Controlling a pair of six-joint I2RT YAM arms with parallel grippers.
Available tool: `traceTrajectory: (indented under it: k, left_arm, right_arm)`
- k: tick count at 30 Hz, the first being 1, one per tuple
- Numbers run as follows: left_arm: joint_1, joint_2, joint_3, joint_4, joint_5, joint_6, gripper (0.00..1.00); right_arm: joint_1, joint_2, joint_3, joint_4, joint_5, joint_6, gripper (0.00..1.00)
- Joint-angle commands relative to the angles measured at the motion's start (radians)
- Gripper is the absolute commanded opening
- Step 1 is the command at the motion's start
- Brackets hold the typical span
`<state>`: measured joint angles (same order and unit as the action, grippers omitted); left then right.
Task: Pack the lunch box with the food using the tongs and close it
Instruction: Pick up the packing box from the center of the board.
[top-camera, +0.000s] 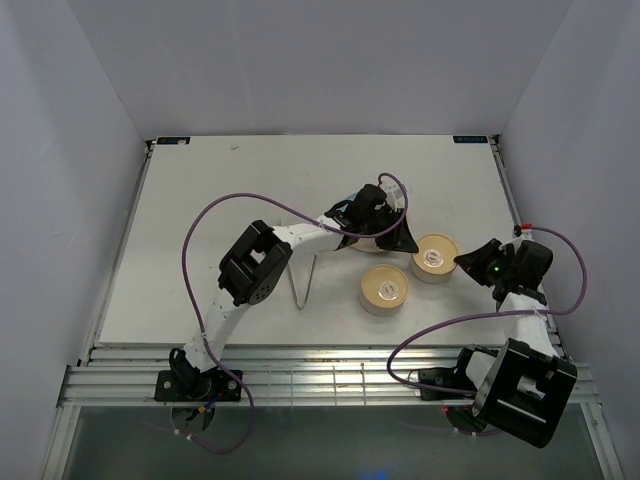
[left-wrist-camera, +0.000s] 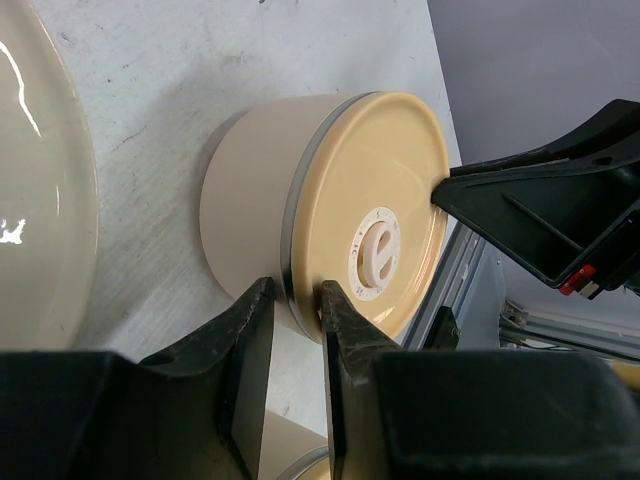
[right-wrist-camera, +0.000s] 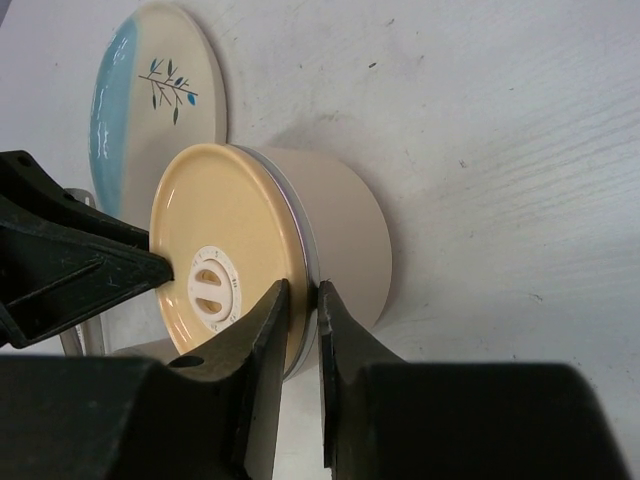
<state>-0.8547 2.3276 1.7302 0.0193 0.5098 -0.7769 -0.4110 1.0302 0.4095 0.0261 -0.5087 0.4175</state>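
**Desk:** Where do you have the lunch box?

**Operator:** On my overhead view the lunch box (top-camera: 436, 270) stands upright on the bench (top-camera: 230, 190), right of centre. Its yellow lid (left-wrist-camera: 380, 160) is on, white knob in the middle. A second tub (top-camera: 385, 290), also lidded, stands just beside it, nearer the arm bases and a little to the left.

**Desk:** And the fingers?

**Operator:** Both pairs are at that one lid, from opposite sides. On my left wrist camera the left fingers (left-wrist-camera: 245, 340) stand narrow, with the lid's rim and the silver band under it in the gap. One tip lies against the lid's face and the other is by the tub wall. I cannot tell whether they are actually pinching. The right fingers (right-wrist-camera: 265, 340) look much the same on their own camera. The gap is narrow, the rim sits in the slot, and I cannot tell whether they have a grip.

**Desk:** Tongs?

**Operator:** The tongs (top-camera: 310, 280) lie flat on the bench, left of the two tubs, beside the left arm's elbow and well apart from both pairs of fingers.

**Desk:** Anything else near the box?

**Operator:** The plate (right-wrist-camera: 150, 90), blue on one side with a leaf sprig, lies near the lunch box on its far side. Overhead it is partly hidden under the left wrist.
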Motion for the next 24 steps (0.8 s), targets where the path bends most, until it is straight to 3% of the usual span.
traceTrajectory:
  k: [1,24]
  left_arm:
    - [-0.046,-0.109,0.0,0.044,0.088,-0.022,0.0]
    - [-0.044,-0.2,-0.043,0.056,0.116,-0.107,0.0]
  right_arm:
    - [0.032,-0.025,0.041,-0.02,-0.137,0.046,0.08]
    - [0.06,-0.018,0.117,-0.101,-0.192,0.136,0.08]
